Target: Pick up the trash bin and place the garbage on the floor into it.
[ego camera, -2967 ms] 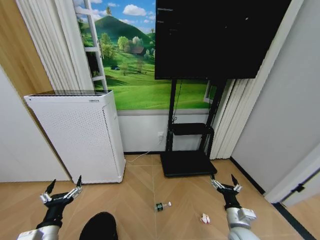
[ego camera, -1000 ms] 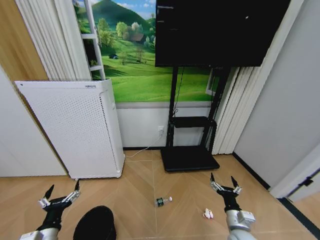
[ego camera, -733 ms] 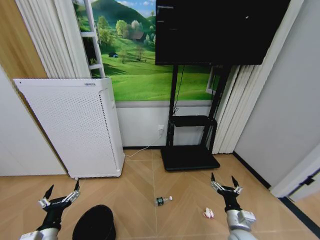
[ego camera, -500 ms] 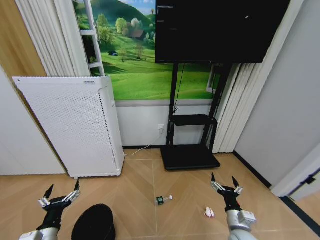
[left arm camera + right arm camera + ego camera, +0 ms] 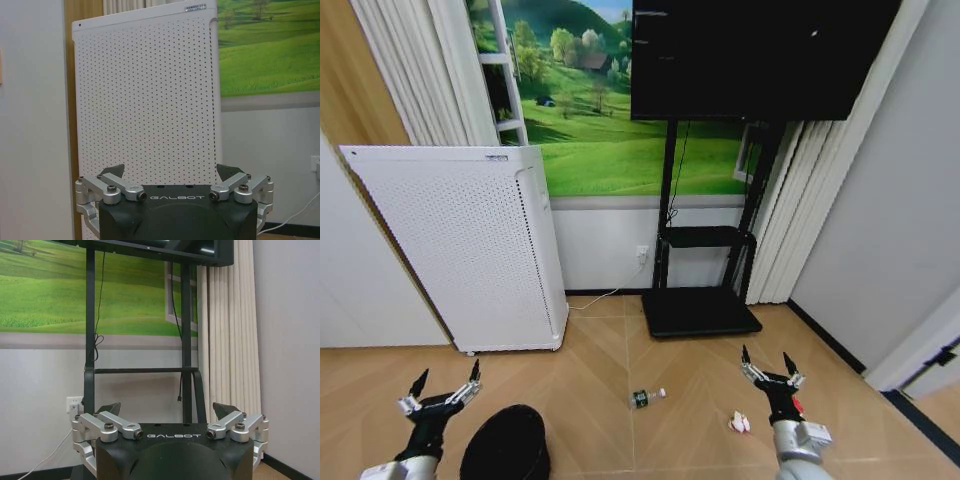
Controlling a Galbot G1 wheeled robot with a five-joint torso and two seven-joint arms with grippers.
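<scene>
The left gripper hovers with fingers spread, empty, just left of the bin, which stands on the floor in front of the white appliance. Right of the bin lie the bottle and a wrapper. Beyond the wrapper, the right gripper is spread too.

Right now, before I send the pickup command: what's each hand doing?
Left hand: open, empty, beside the trash bin.
Right hand: open, empty, above the floor.
</scene>
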